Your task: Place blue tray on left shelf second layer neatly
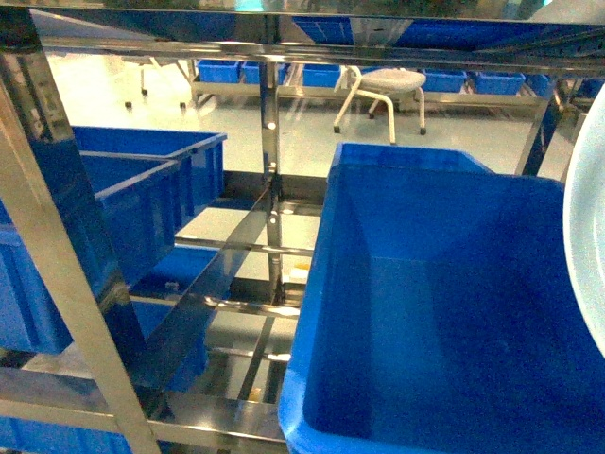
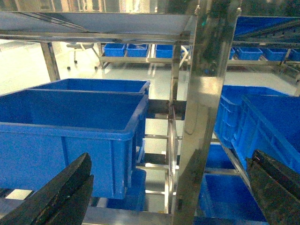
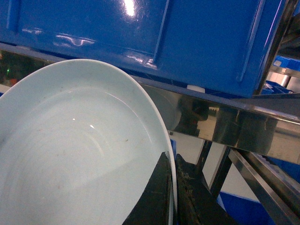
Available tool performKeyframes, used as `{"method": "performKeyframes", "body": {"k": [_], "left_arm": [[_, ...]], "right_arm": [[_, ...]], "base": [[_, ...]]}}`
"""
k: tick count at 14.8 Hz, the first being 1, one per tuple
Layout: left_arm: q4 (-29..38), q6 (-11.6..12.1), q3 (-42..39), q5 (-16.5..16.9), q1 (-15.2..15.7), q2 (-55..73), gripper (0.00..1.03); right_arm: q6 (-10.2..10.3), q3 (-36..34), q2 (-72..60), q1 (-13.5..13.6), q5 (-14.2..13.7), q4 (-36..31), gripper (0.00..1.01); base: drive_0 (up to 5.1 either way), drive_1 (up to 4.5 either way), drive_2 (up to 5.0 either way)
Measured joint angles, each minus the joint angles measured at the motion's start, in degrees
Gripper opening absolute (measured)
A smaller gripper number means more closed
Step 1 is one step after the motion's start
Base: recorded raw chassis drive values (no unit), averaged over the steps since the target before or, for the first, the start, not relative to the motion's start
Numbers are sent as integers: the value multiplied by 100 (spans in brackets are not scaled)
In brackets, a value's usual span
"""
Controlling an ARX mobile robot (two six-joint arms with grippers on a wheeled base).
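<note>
My right gripper (image 3: pixel 171 197) pinches the rim of the pale tray (image 3: pixel 70 150), one dark finger on each face of its edge. The pale dish fills the space beside and below my wrist. Just above the tray's upper edge runs a mirror-bright steel cross bar (image 3: pixel 225 122) carrying a dark-blue crate (image 3: pixel 140 37); little room shows between rim and bar. From the head, only the tray's curved edge (image 1: pixel 586 236) appears at far right, over the near corner of a deep blue bin (image 1: pixel 435 303). My left gripper (image 2: pixel 168 197) hangs spread wide and empty, fingers far apart, before a steel upright (image 2: pixel 199 131). Beyond it, blue crates (image 2: pixel 75 136) crowd the left shelf second layer (image 1: pixel 236 246), and open floor lies farther back.
</note>
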State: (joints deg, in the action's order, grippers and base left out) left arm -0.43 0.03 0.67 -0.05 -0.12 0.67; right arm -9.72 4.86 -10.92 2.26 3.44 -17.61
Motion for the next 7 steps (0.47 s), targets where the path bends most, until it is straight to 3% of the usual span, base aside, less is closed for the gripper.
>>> {"method": "performKeyframes", "body": {"k": [7], "left_arm": [[20, 0, 0, 2, 0, 0, 98]], "right_arm": [[0, 0, 11, 0, -2, -15, 2]], "base": [[0, 0, 0]]}}
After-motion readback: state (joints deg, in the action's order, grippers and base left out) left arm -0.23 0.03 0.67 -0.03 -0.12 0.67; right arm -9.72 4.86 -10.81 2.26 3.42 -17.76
